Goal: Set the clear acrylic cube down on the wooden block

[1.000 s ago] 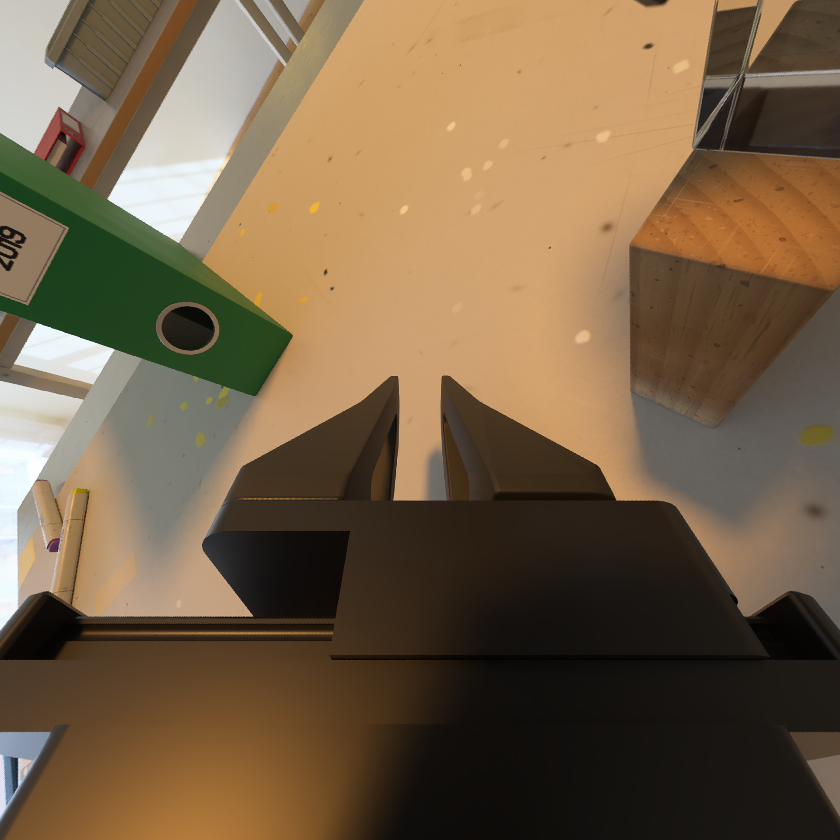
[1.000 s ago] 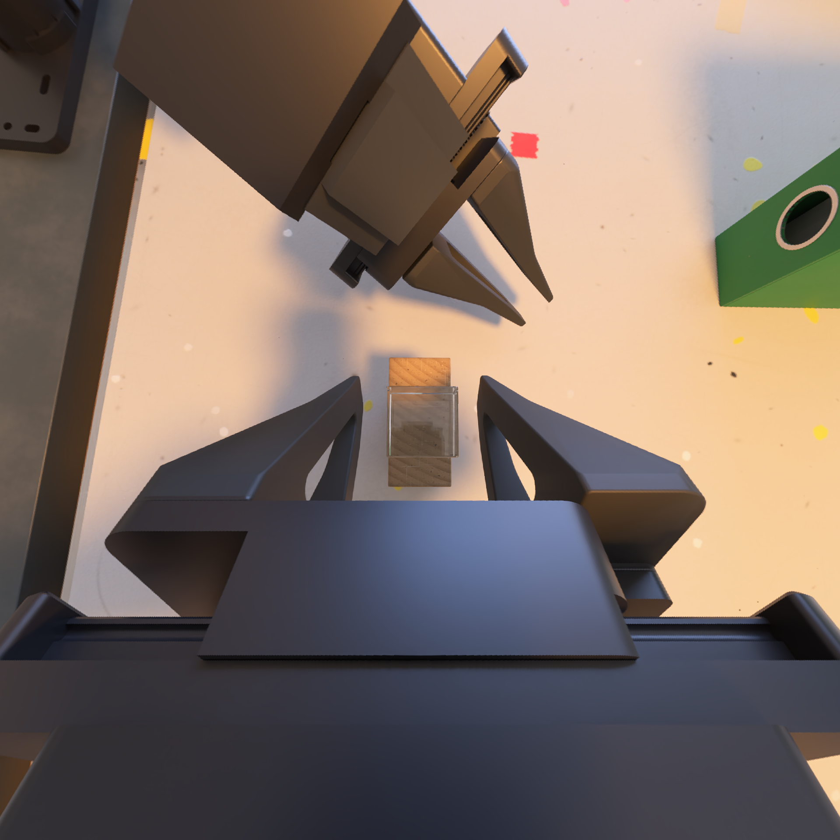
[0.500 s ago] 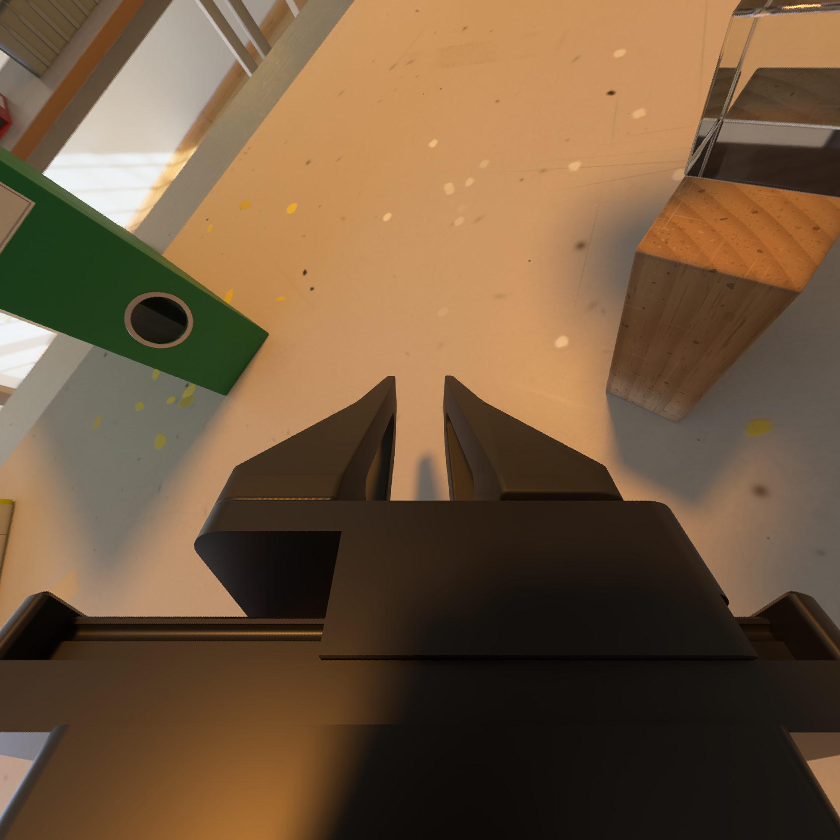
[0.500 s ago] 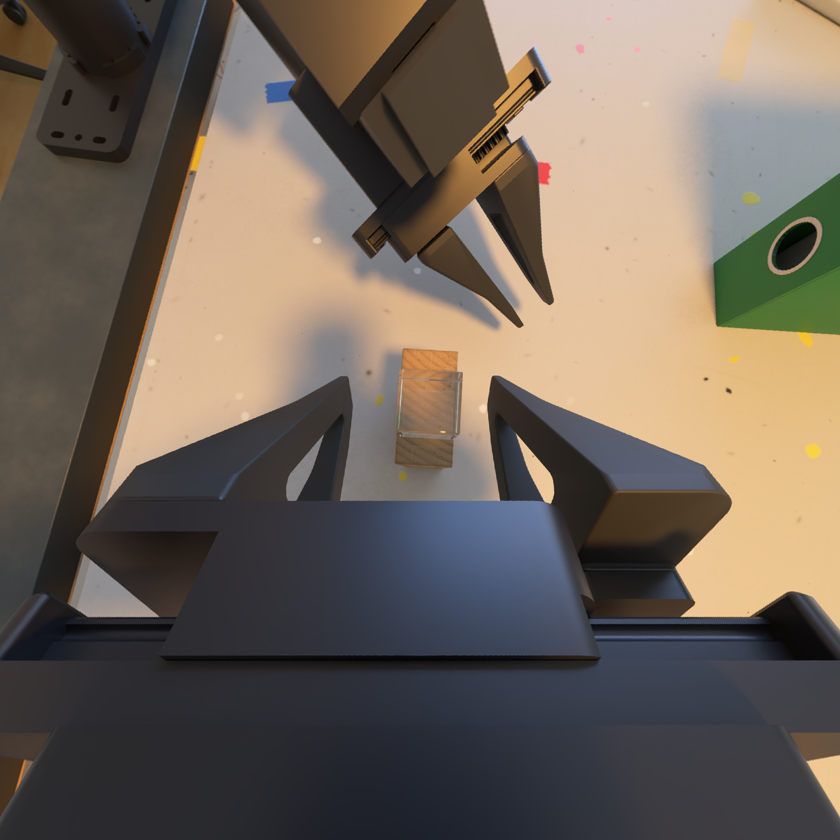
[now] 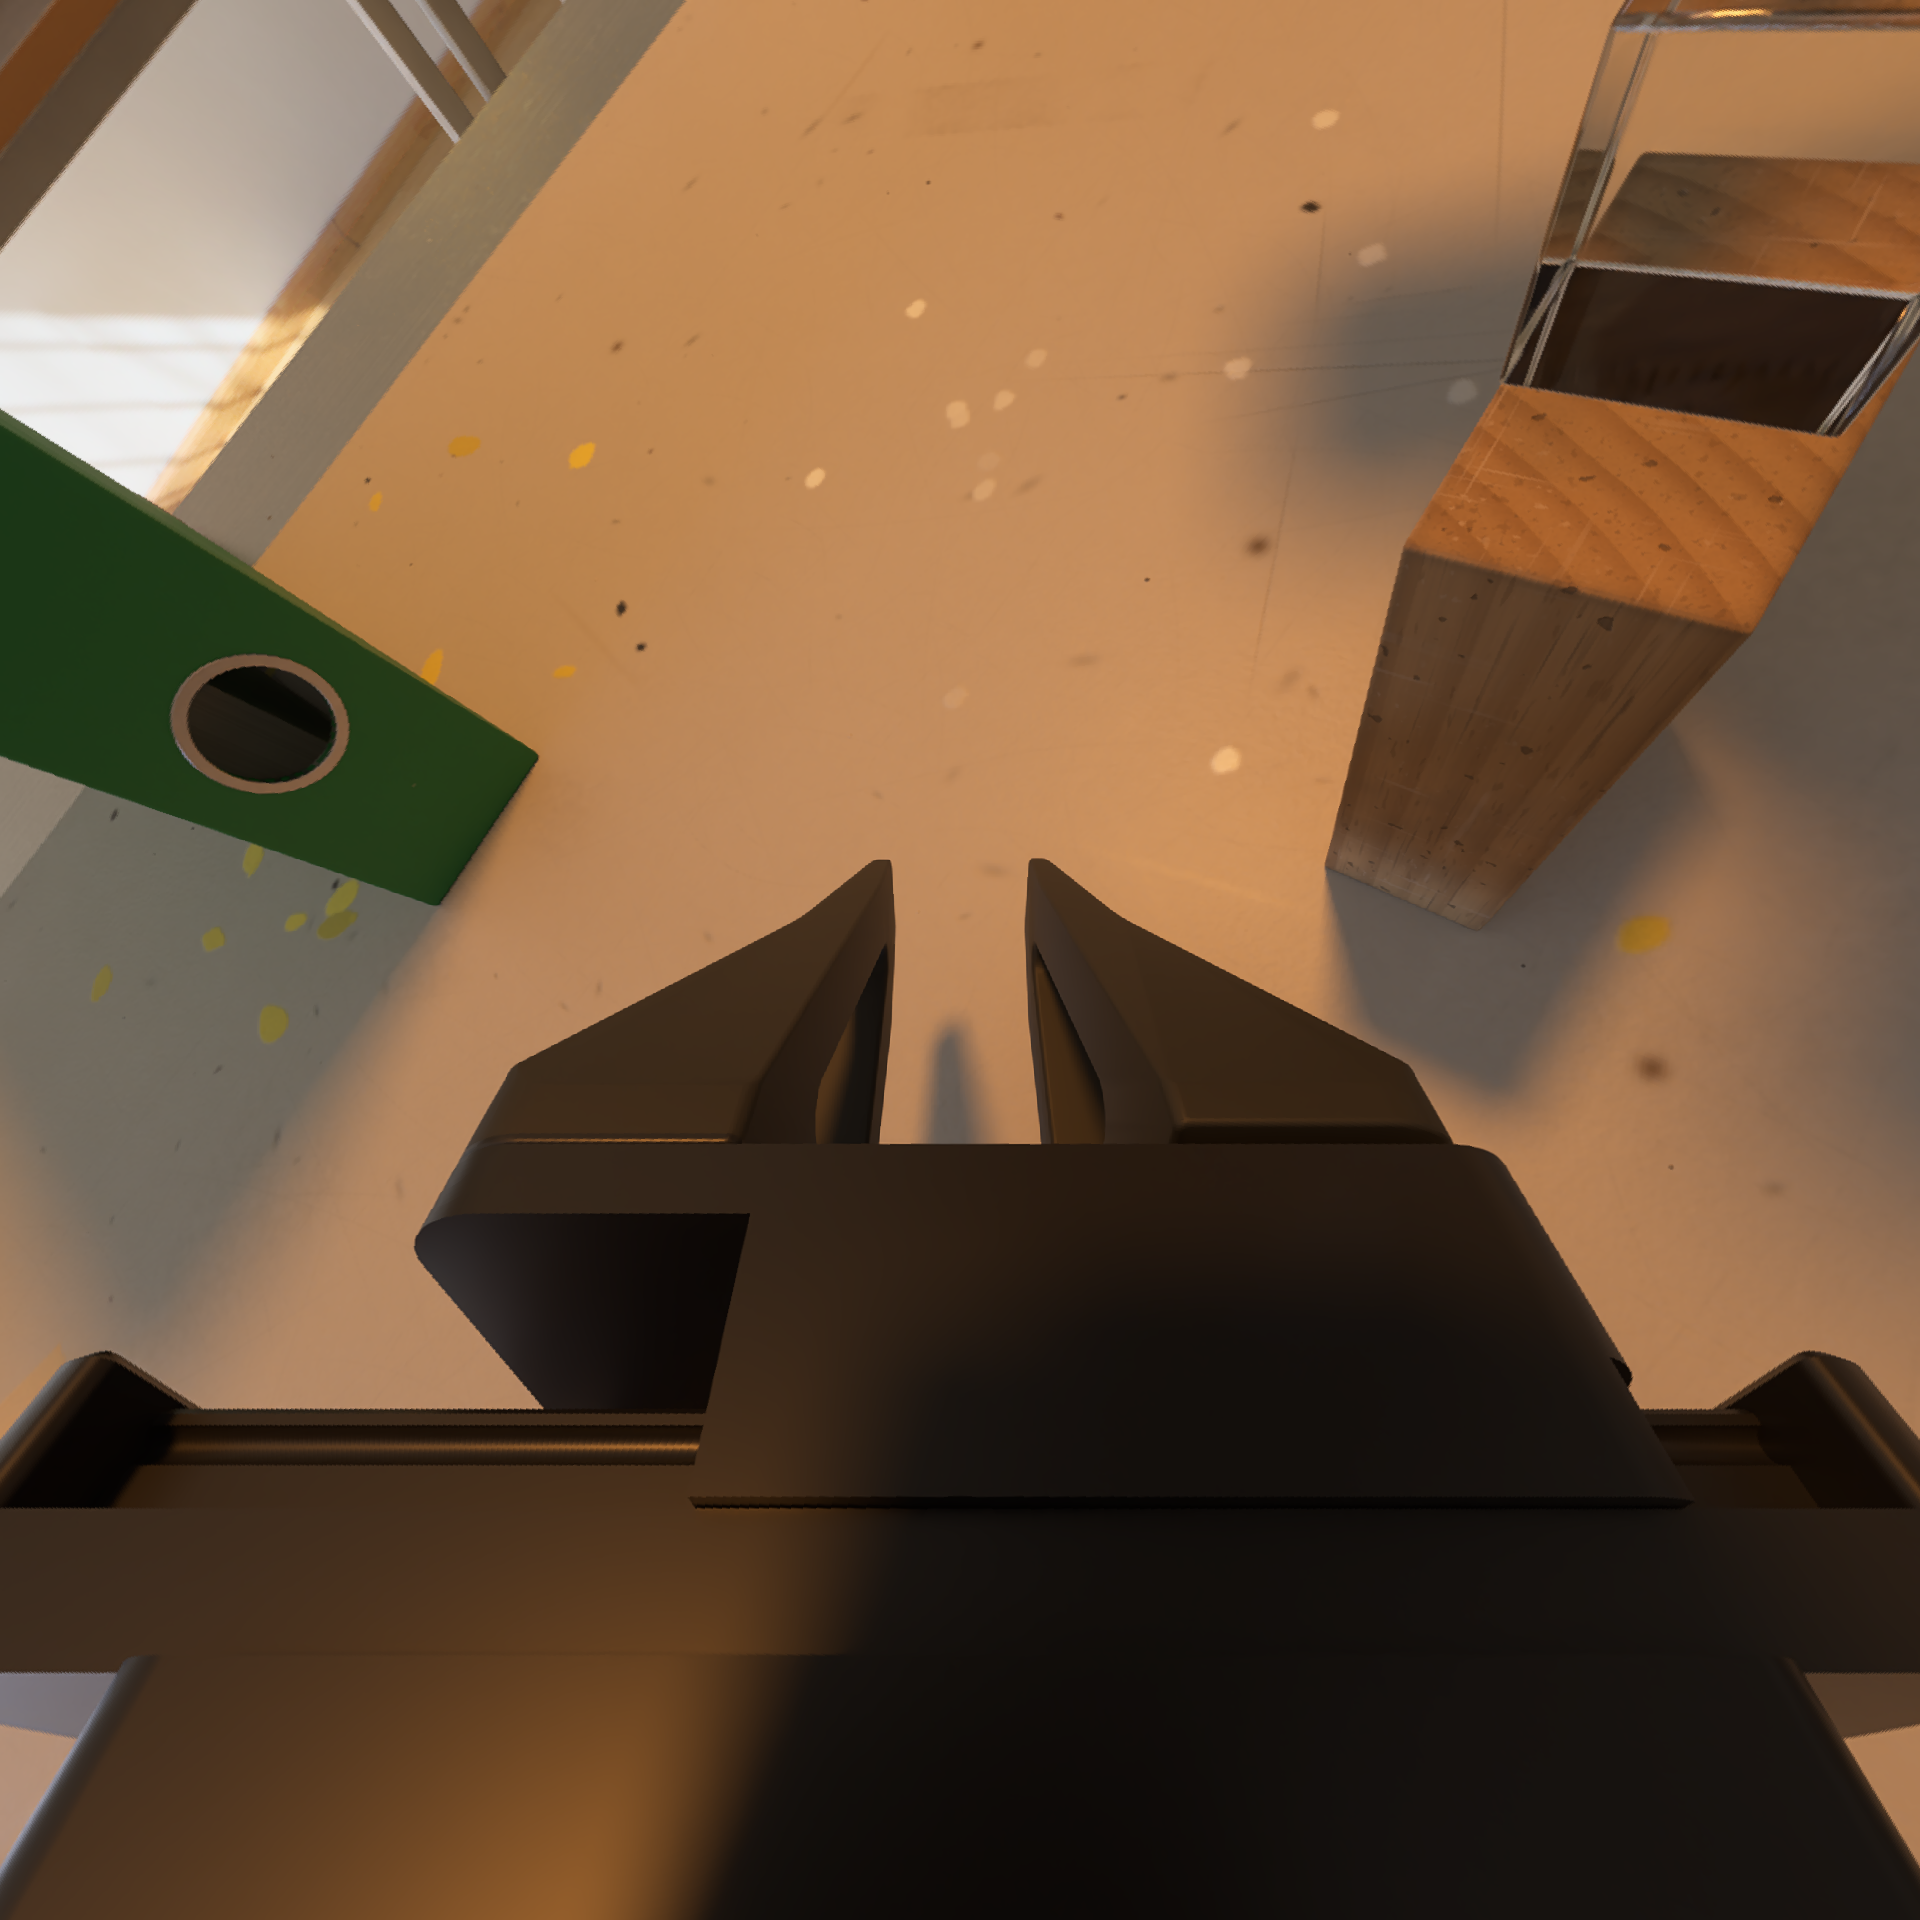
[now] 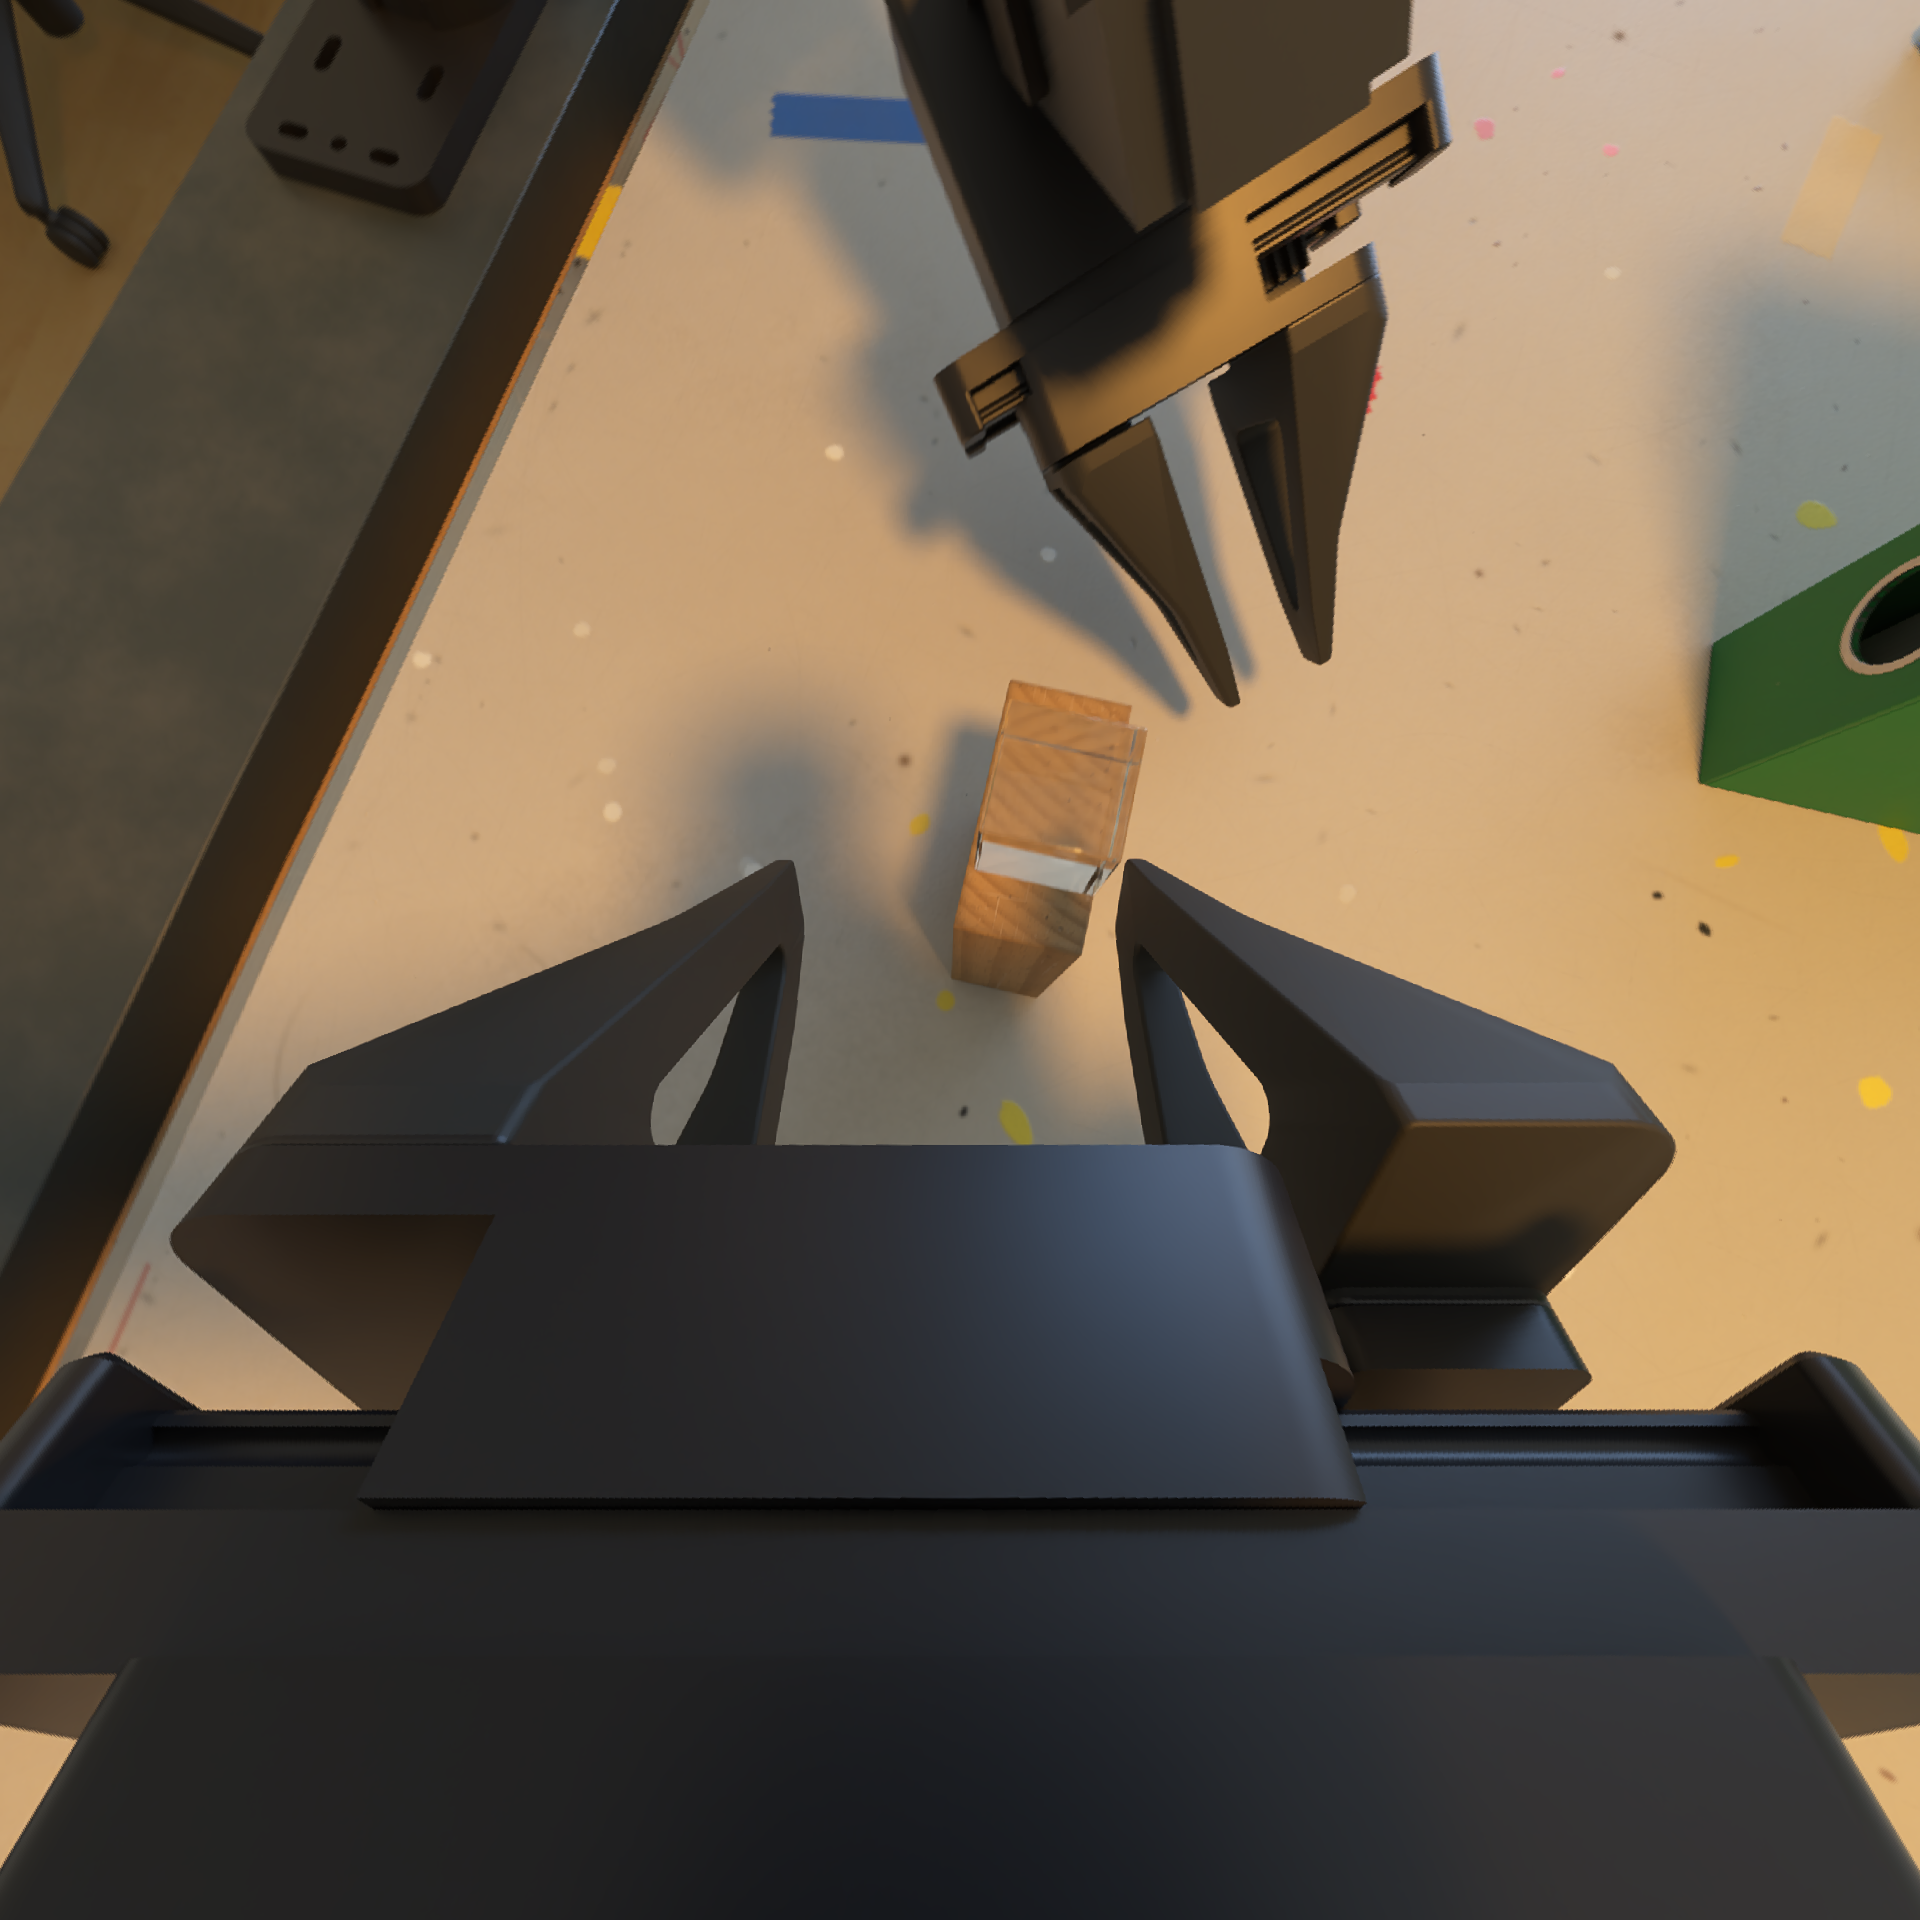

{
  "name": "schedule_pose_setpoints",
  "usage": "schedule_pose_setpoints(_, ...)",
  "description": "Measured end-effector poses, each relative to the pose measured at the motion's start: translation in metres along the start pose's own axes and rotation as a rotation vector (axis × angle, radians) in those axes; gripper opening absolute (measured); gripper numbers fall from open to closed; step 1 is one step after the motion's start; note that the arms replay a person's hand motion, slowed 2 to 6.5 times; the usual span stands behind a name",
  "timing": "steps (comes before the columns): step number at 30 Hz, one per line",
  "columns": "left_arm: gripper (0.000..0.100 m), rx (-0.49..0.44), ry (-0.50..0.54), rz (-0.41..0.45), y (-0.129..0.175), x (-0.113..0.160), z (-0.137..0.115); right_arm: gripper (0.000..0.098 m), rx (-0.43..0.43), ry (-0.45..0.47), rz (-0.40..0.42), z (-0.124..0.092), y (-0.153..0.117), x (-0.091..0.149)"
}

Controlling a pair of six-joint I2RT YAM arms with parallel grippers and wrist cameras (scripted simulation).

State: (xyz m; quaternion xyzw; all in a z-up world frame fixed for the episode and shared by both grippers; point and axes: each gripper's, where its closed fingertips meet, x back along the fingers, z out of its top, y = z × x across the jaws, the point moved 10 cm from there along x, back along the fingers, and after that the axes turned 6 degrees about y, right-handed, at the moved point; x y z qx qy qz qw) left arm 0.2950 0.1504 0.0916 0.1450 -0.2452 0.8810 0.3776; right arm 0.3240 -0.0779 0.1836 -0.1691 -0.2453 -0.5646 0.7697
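Clear cube (image 6: 1055, 805) sits on top of the wooden block (image 6: 1013, 935), touching it, nothing gripping it. It covers the middle of the block's top; the near and far ends of that top are bare wood. Block stands upright on the table (image 6: 623, 727). Right gripper (image 6: 961, 878) is above and on the near side of the stack, fingers spread wide and empty — the stack shows through the gap, right fingertip (image 6: 1132, 883) just beside the cube's near corner in this view; whether it touches, can't tell. Left gripper (image 5: 959, 873) is off to the side over bare table (image 5: 831, 312), fingers close together with only a narrow gap, holding nothing. In its view the block (image 5: 1558, 644) is up and to the right, well apart from the fingertips, with the cube (image 5: 1714, 260) on top and cut off by the frame edge. From the right wrist view the left gripper (image 6: 1273, 675) hangs tips-down just beyond the stack, not touching it. Green binder (image 5: 208, 675) with a round finger hole stands upright on the table farther out — also at the right edge of the right wrist view (image 6: 1818, 727). Blue tape strip (image 6: 842, 116) on the table beyond the left arm.
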Motion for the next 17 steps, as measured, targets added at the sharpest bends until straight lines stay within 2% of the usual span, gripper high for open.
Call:
schedule_pose_setpoints(6, 0.025, -0.024, -0.024, -0.029, 0.001, -0.002, 0.001, 0.0507, 0.01, -0.009, 0.031, -0.02, 0.003, 0.002)
schedule_pose_setpoints(17, 0.03, -0.063, -0.057, -0.12, 0.005, -0.008, 0.001, 0.0506, -0.155, 0.042, 0.061, -0.07, 0.03, -0.003)
